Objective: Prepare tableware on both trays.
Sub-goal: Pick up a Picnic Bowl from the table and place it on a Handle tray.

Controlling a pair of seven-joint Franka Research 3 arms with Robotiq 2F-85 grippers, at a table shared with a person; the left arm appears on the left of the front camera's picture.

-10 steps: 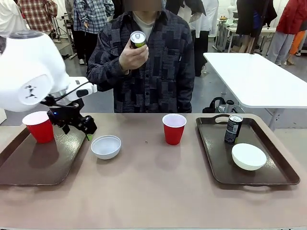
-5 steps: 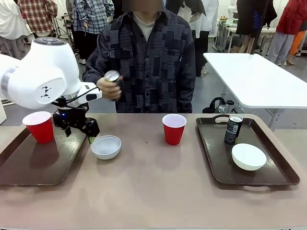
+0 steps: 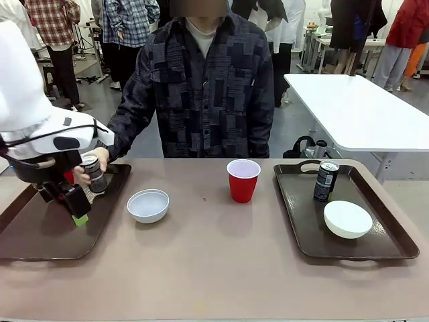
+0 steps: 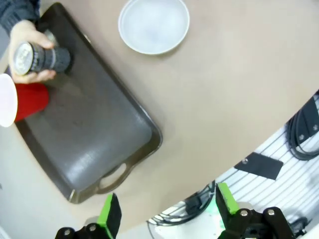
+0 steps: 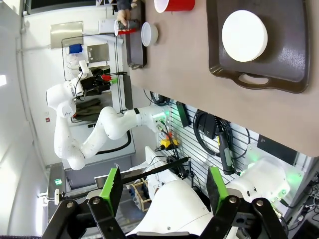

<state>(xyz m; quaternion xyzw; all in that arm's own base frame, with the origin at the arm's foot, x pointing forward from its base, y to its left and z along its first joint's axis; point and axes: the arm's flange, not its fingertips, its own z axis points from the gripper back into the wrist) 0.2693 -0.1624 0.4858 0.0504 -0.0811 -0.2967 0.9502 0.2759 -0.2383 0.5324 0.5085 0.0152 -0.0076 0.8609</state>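
The left tray (image 3: 40,235) gets its can.
The left pincer (image 4: 167,211) hangs open and empty above this tray, the right pincer (image 5: 162,191) likewise well to its right, giving the person's hand (image 3: 84,178) room; the white bowl (image 3: 148,204) waits just beside the tray, the red cup (image 4: 22,102) stands on it, and the dark can (image 4: 42,57) is being set alongside.

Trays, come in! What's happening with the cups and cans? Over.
Left gripper open, right gripper open, both empty. Person's hand holds can at left tray, beside left gripper. Bowl, red cup on table.
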